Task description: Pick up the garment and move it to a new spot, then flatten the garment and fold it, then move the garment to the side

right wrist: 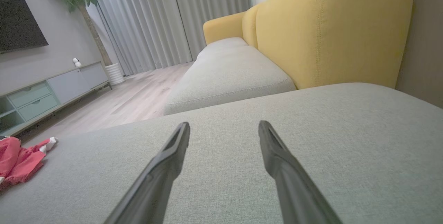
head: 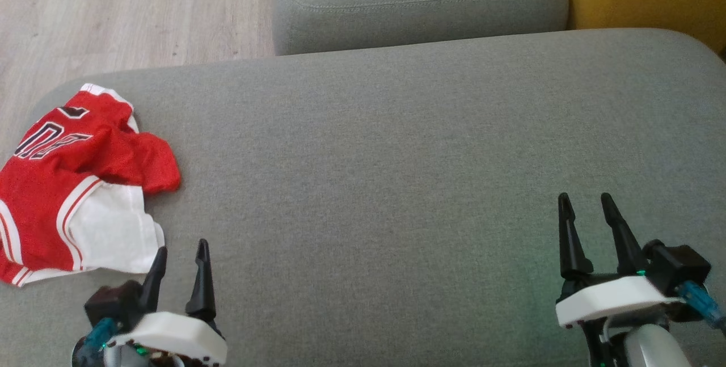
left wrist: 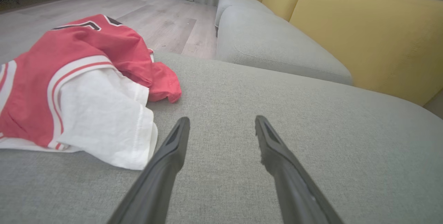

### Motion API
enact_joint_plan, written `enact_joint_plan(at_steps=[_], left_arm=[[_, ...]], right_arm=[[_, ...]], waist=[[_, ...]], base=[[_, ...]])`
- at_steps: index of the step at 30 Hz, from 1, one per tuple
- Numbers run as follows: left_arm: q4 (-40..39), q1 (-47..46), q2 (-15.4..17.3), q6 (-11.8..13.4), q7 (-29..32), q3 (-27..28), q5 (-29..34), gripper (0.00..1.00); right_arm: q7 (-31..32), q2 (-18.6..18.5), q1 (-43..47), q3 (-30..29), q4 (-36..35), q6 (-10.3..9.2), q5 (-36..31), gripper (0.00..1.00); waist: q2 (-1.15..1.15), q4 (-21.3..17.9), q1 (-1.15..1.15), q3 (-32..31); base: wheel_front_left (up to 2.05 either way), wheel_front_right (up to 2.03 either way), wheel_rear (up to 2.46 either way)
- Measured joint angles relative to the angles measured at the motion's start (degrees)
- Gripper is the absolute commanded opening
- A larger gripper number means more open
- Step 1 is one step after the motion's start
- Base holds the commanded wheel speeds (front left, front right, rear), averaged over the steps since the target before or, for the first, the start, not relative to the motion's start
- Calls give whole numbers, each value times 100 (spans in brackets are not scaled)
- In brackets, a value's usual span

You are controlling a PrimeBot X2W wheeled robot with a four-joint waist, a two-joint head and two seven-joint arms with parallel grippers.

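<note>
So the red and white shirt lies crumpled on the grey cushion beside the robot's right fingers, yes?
No. The red and white shirt lies crumpled on the grey cushion beside the left fingers; the head view shows the right fingers far across from it.

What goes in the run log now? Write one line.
garment: crumpled on cushion, not held | left hand: open, near garment | right hand: open, empty
</note>
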Motion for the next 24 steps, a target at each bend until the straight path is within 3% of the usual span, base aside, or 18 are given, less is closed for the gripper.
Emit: enact_joint_plan(at_steps=[24], left_arm=[[-53, 210, 36, 167, -359, -46, 1499, 100]], right_arm=[[-371, 33, 100, -111, 366, 1, -1413, 100]], waist=[[0, -17, 0, -27]], base=[[0, 0, 0]])
